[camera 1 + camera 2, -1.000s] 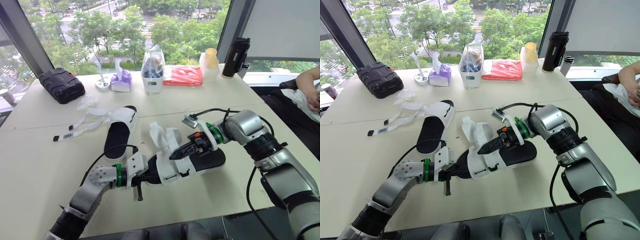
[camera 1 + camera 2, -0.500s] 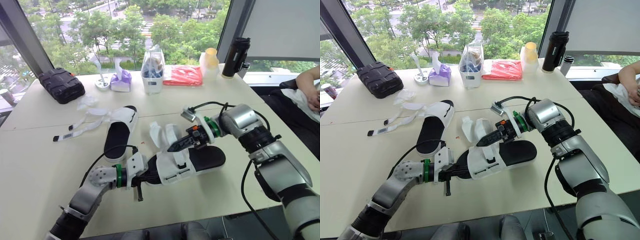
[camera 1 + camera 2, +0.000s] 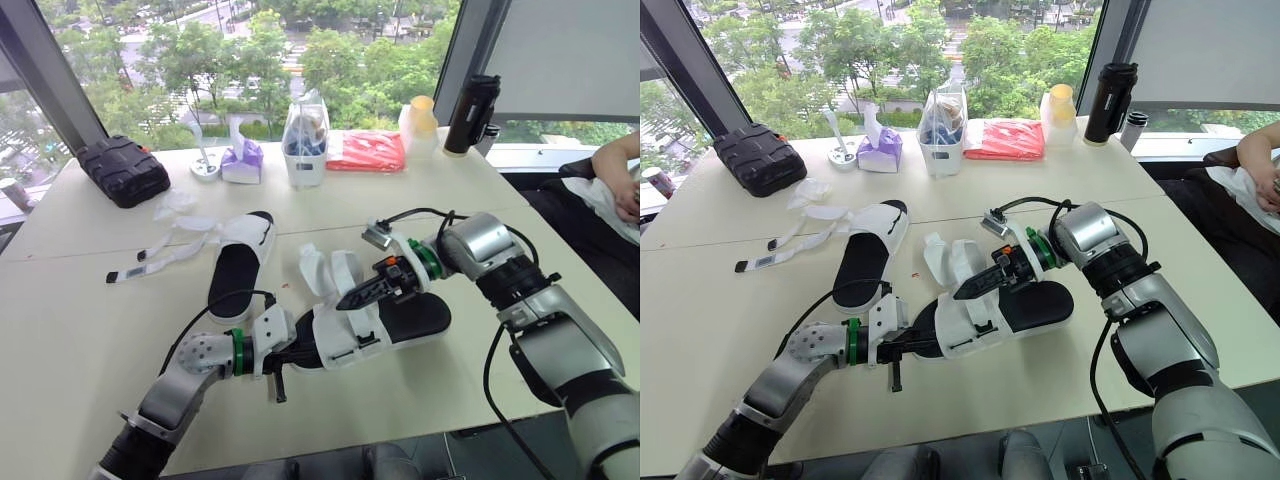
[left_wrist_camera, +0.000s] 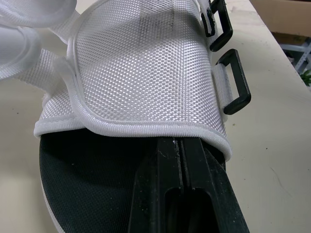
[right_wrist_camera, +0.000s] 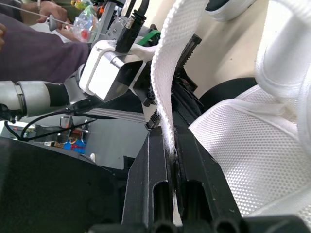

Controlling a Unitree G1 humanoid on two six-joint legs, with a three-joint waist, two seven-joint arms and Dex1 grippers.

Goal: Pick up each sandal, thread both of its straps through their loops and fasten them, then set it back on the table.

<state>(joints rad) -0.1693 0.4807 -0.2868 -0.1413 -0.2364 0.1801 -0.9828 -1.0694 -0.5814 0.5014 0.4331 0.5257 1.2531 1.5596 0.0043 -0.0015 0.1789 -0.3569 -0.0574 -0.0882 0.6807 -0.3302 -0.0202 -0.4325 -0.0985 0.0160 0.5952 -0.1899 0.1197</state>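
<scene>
My right gripper [image 3: 350,298] is clamped on a white strap [image 5: 167,73] of the near sandal [image 3: 405,322]. The webbing runs up from between my two black fingers [image 5: 158,165], pinched flat. That strap rises from the sandal's white mesh upper [image 3: 340,338], and a second strap [image 3: 312,270] stands curled just beside it.

My left gripper [image 3: 296,357] has its own pair of fingers [image 4: 155,179] pressed together side by side. They lie over the black footbed with their tips tucked under the rim of the mesh upper. Whether any fabric is caught between them I cannot tell. Two black loops [image 4: 235,82] hang from short white tabs on the side of the upper.

The near sandal sits on the pale table [image 3: 80,320], between my two arms. The other sandal [image 3: 240,272] lies apart toward my left, flat on the table, with its straps [image 3: 165,250] unfastened and spread out sideways.

Along the window edge of the table stand a black case [image 3: 122,170], a purple tissue pack [image 3: 242,160], a clear container [image 3: 306,140], a red packet [image 3: 365,152], a pale bottle [image 3: 420,125] and a black flask [image 3: 470,115]. A person's arm [image 3: 620,165] shows at my far right.
</scene>
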